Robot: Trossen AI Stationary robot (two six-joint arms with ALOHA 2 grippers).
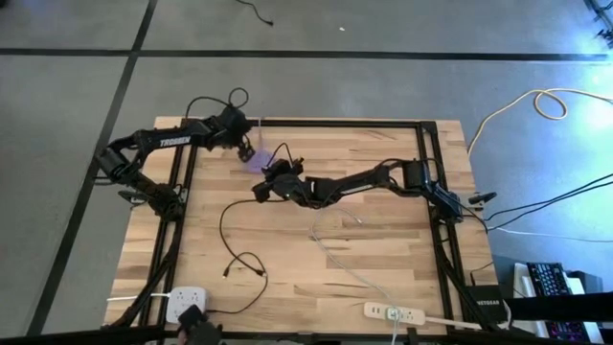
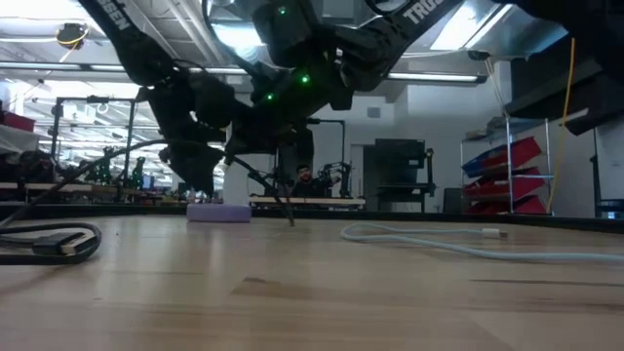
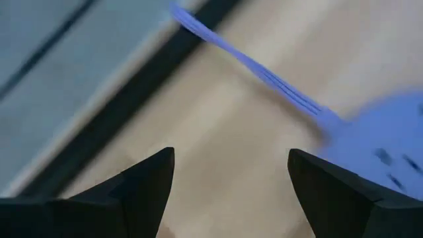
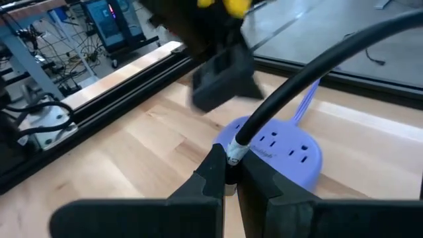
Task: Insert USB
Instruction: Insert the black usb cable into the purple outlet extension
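Note:
A purple round hub (image 1: 251, 153) with sockets on its top lies flat on the wooden table near the far edge; it also shows as the purple hub (image 4: 277, 149) and its purple cord (image 3: 251, 59) runs toward the far edge. My left gripper (image 3: 231, 155) stands open just above and beside the hub, and nothing is between its fingers. My right gripper (image 4: 231, 165) is shut on a black cable (image 4: 317, 66), close to the hub's near side. The cable's plug tip is hidden between the fingers. My right gripper pinches the black cable between its two fingers at its plug end, where a silver collar (image 4: 232, 153) shows. The fingers come from the table's right, slanting a little downward. The cable rises out of the hold in an arc, clear of the table.
The black cable's far length (image 1: 239, 264) loops slack over the table's near left. A white cable (image 1: 345, 259) crosses the middle, a white power strip (image 1: 393, 311) and a white adapter (image 1: 182, 302) lie at the near edge. Black frame rails (image 1: 426, 153) border the table.

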